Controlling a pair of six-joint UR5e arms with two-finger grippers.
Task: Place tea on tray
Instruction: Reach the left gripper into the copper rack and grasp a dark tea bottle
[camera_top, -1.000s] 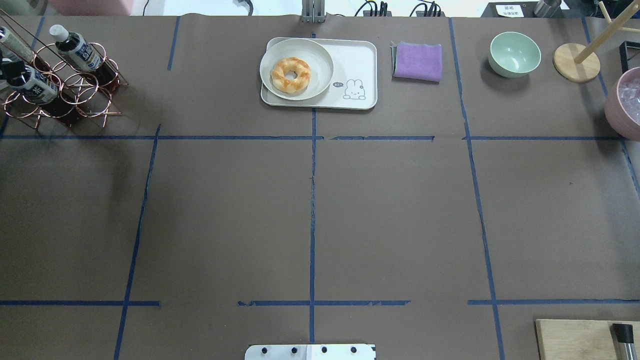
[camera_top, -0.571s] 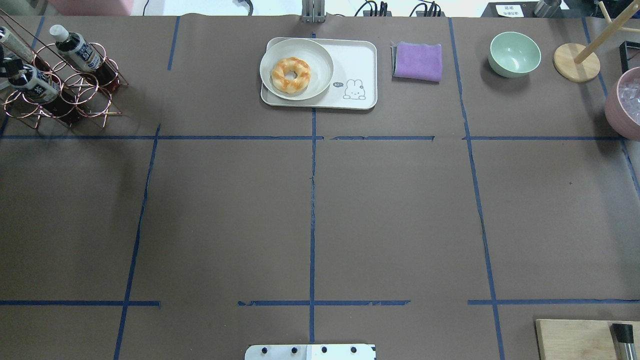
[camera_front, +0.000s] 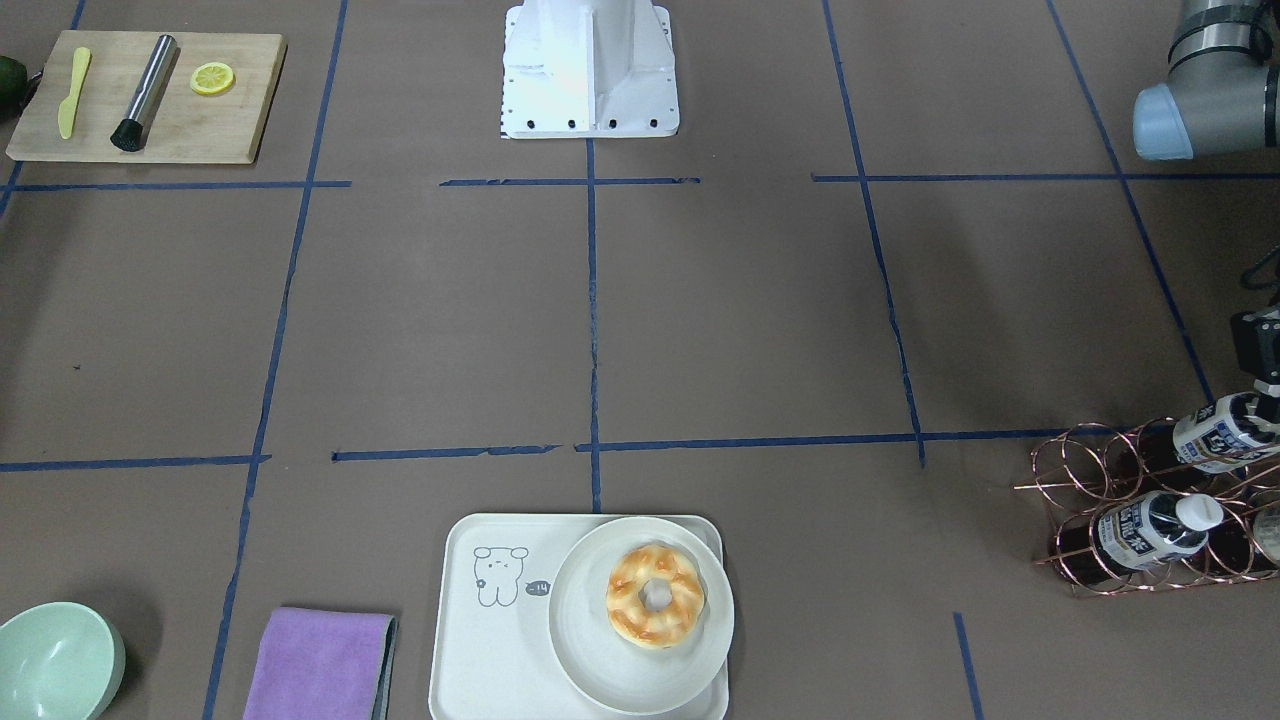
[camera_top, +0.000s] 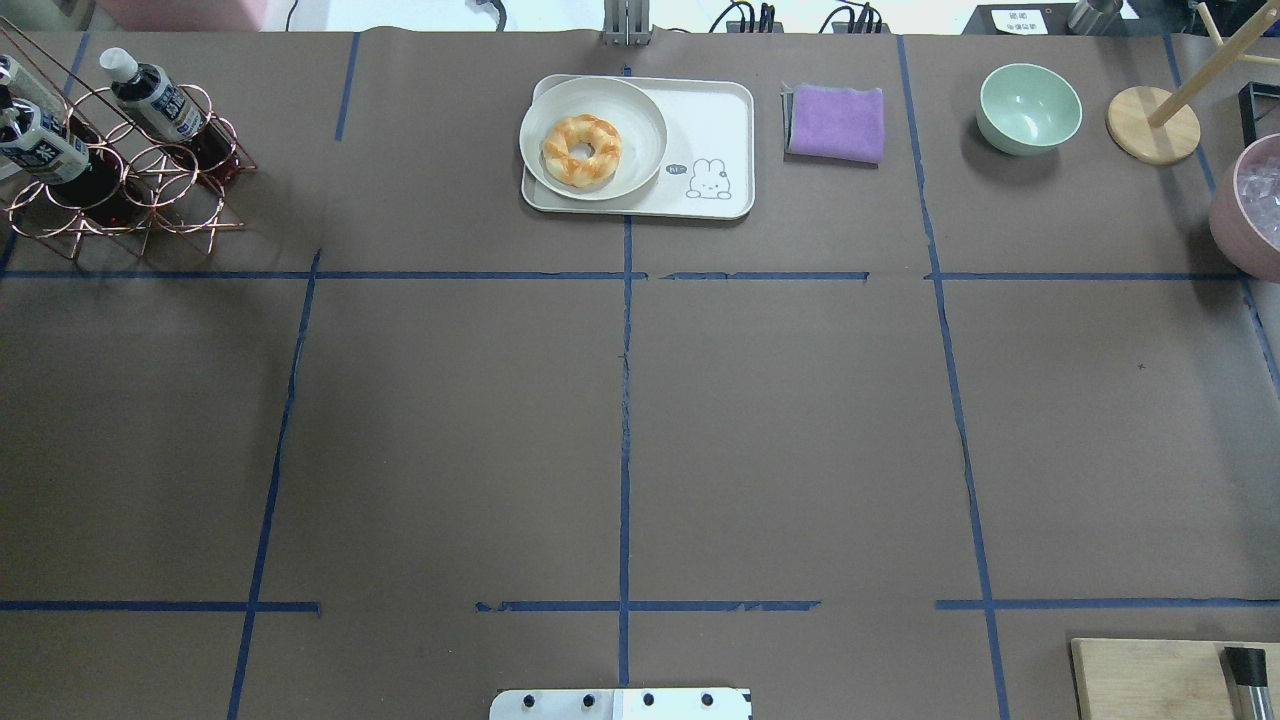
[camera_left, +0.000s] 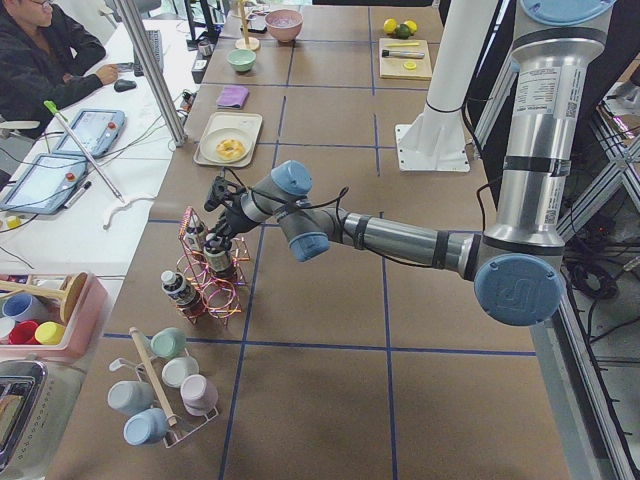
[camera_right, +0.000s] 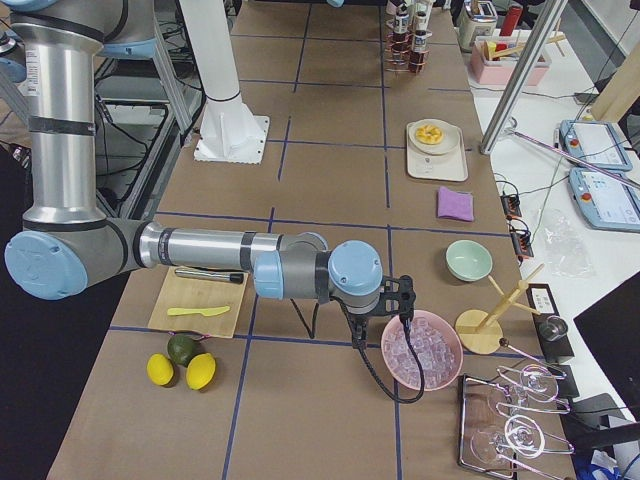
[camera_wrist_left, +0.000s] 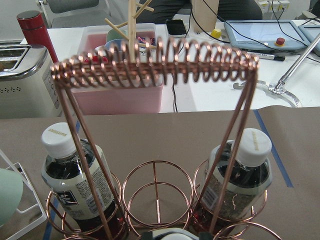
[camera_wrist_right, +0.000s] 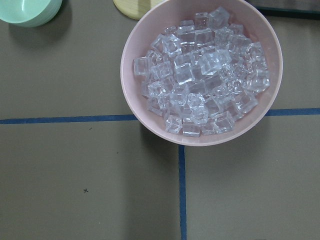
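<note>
Overhead exterior showed you the surface (camera_top: 620, 420) carrying the tray (camera_top: 715, 110), well apart from the copper rack (camera_top: 165, 182). Far from that rack, the right gripper (camera_right: 402, 300) had its jaws open and empty. At the rack, the left gripper (camera_front: 1263, 400) had jaws clamped on the tea (camera_front: 1222, 432), leaning in a ring.

Tray (camera_top: 715, 110): one. Plate (camera_top: 645, 130): one, on the tray. Doughnut (camera_top: 555, 150): one, on that plate. Purple cloth (camera_top: 835, 122): one, just beside the tray. Green bowl (camera_top: 1030, 108): one, beyond the cloth from the tray. Pink bowl (camera_wrist_right: 145, 122): one, well apart from the tray, with ice cubes too many to count. Wire rack (camera_wrist_left: 155, 62): one, well apart from the tray on the opposite side, holding three tea bottles (camera_top: 152, 98). Wooden board (camera_front: 220, 130): one, far across from the tray, carrying one yellow knife (camera_front: 70, 90), one steel rod (camera_front: 148, 85) and one lemon slice (camera_front: 212, 78). Whole lemons (camera_right: 160, 368): two. Dark green fruit (camera_right: 182, 348): one.
</note>
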